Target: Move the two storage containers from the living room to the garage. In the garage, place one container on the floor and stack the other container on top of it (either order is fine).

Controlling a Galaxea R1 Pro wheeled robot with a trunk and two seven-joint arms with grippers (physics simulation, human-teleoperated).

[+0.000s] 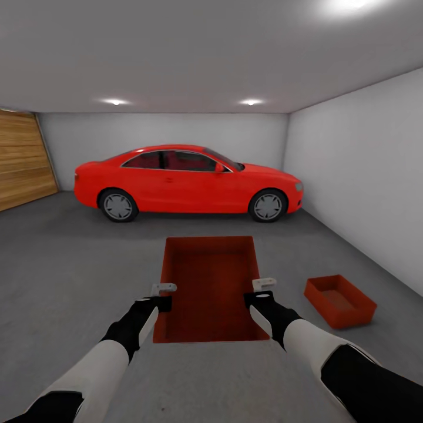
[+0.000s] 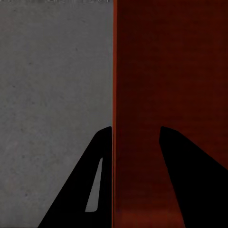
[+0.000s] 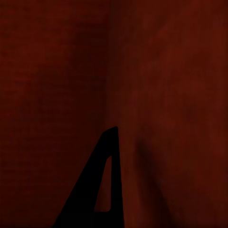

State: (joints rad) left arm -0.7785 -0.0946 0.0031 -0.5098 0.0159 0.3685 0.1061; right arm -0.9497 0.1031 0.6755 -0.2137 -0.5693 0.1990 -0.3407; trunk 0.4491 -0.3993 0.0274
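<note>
While one red bin [image 1: 339, 301] sits apart on the floor [image 1: 70, 264], the other bin [image 1: 208, 288] is pinched between left claw [image 1: 163, 296] and right claw [image 1: 262, 292], each gripping a side wall.

The floor [image 1: 70, 258] here is dark grey, matt concrete, running to the white walls. A red car [image 1: 188, 182] stands on it at the far end. Nearer, off to the right by the wall, one orange-red bin [image 1: 339, 301] sits flat on it.

Both arms reaching forward and level, left gripper [image 1: 164, 289] and right gripper [image 1: 264, 284] with jaws straddling the carried container's [image 1: 211, 288] side walls
</note>
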